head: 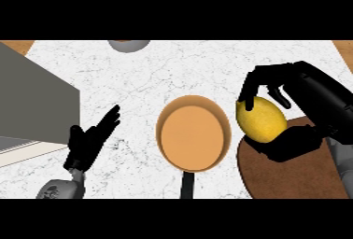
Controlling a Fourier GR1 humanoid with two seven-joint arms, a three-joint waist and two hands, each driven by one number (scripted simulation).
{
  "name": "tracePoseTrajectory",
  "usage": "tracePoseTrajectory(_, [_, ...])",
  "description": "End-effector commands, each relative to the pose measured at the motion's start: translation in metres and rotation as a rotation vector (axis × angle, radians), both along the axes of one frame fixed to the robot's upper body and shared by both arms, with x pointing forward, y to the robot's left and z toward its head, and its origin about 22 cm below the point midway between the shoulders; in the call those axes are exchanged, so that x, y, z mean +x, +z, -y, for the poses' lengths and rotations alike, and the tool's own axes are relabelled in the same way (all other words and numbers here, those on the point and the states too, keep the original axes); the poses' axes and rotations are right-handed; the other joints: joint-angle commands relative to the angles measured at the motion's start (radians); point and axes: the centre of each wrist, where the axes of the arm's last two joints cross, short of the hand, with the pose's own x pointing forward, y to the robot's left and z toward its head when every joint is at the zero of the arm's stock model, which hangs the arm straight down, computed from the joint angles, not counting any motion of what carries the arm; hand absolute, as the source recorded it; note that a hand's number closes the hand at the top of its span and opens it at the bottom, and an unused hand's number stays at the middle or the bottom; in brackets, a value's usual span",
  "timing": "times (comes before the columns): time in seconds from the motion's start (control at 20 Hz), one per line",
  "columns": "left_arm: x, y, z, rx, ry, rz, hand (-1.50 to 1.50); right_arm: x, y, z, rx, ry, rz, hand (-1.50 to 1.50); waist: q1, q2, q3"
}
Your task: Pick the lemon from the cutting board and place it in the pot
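- Right hand (pixel 293 100) at the right side of the view, raised off the surface, palm turned inward.
- Its fingers (pixel 265 81) arch over the top of a lemon (pixel 260 119); the thumb (pixel 293 144) closes in from below, so the fruit sits pinched between them.
- Right grey forearm just visible at the right edge, running down toward the lower corner.
- Left hand (pixel 89 140) at the lower left, open, fingers straight and slanting up to the right, holding nothing.
- Left grey wrist enters from the lower edge beneath it.
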Motion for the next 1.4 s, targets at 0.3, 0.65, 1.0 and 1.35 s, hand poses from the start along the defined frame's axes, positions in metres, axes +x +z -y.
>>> tracePoseTrajectory(0.3, [0.002,-0.001,0.019,0.002,-0.007,-0.015,0.00,0.019,-0.014,-0.080,-0.463,-0.059,0.123,1.50,0.006,0.004,-0.001])
tracePoseTrajectory(0.65, [0.011,0.006,-0.008,-0.003,-0.005,-0.003,0.00,0.031,-0.055,-0.141,-0.694,-0.073,-0.129,1.50,-0.001,0.004,-0.002])
tracePoseTrajectory(1.0, [-0.001,-0.001,-0.003,0.003,-0.017,-0.026,0.00,0.044,-0.086,-0.152,-0.702,-0.092,-0.285,-1.50,-0.008,0.001,0.000])
tracePoseTrajectory(1.35, [0.004,0.005,0.002,-0.022,-0.010,-0.005,0.00,0.025,-0.056,-0.152,0.018,-0.067,-0.224,-1.50,0.005,0.003,0.003])
